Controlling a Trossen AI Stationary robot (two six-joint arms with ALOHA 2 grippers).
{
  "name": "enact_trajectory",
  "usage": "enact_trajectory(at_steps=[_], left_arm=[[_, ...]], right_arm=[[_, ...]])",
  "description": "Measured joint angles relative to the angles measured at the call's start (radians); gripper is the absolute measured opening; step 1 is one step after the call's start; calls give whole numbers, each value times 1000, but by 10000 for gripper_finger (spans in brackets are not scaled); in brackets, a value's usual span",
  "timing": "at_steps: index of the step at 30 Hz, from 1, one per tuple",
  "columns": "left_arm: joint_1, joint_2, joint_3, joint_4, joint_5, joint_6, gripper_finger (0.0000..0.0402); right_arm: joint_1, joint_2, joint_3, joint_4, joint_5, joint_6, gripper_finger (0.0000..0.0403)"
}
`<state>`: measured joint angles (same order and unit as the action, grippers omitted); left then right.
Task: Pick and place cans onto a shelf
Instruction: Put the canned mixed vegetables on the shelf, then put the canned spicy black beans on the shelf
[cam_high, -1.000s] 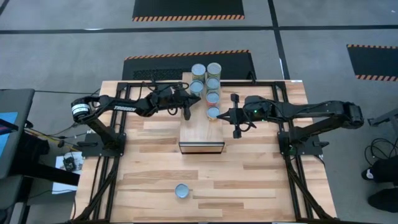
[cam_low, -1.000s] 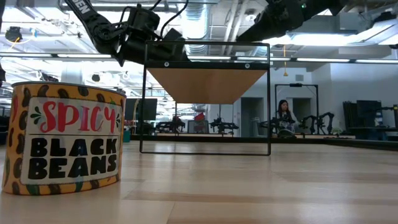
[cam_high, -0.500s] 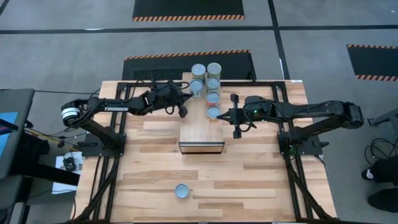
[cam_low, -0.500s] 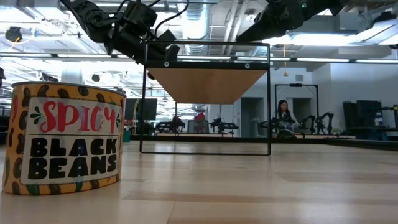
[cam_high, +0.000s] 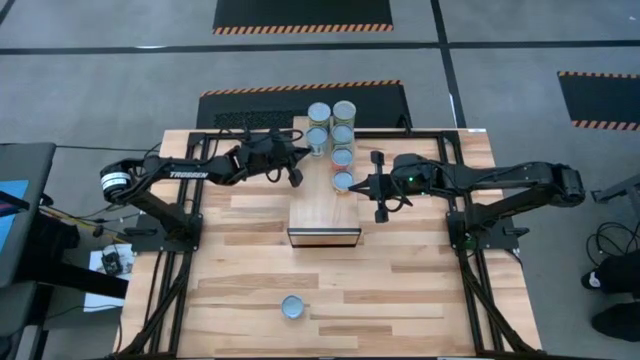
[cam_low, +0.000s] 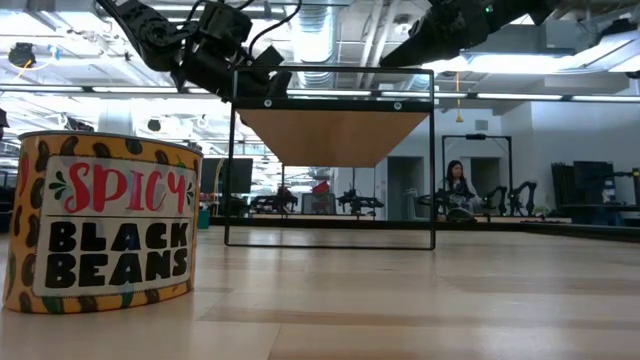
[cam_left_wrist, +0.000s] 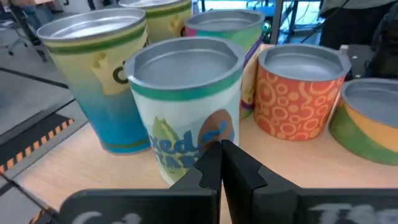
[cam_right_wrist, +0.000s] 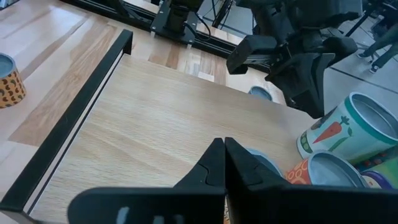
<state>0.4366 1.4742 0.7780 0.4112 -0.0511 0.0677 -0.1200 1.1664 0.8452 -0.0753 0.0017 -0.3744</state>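
Observation:
The light-wood shelf (cam_high: 323, 208) stands mid-table on a dark frame (cam_low: 232, 160). Several cans stand on their bases in two rows on its far part (cam_high: 342, 134). One more can (cam_high: 293, 307), labelled black beans (cam_low: 105, 225), stands on the table near the front edge. My left gripper (cam_high: 297, 176) is shut at the shelf's left side, pointing at a white and green can (cam_left_wrist: 183, 106). My right gripper (cam_high: 358, 185) is shut, level, beside the nearest can of the row (cam_high: 342, 180). My left gripper's shut fingertips (cam_left_wrist: 231, 160) stand close before the lower side of the white and green can (cam_left_wrist: 180, 149), coming level from the table's left; I cannot tell whether they touch it. My right gripper's shut fingertips (cam_right_wrist: 231, 152) stand over a can's top (cam_right_wrist: 264, 165); I cannot tell whether they touch.
The wrist views show more cans on the shelf: a blue and yellow one (cam_left_wrist: 102, 74) and an orange patterned one (cam_left_wrist: 298, 93). The shelf's near half (cam_right_wrist: 155, 137) is bare wood. A person (cam_low: 457, 185) stands far behind the table.
My left gripper has drawn a little toward the table's left and far edges, still shut. My right gripper has kept still. The cans have not moved.

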Motion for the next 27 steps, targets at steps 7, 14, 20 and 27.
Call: enact_trajectory(at_steps=[7, 14, 20, 27], left_arm=[[6, 0, 0, 18, 12, -1, 0], [-10, -58, 0, -7, 154, 11, 0], [-92, -271, 0, -178, 185, 39, 0], [-311, -482, 51, -558, 58, -2, 0]], right_arm=[[5, 0, 0, -2, -1, 8, 11], [22, -4, -4, -28, -2, -37, 6], [-29, -83, -185, 156, -65, -18, 4], [-84, -243, -397, 397, -156, 42, 4]])
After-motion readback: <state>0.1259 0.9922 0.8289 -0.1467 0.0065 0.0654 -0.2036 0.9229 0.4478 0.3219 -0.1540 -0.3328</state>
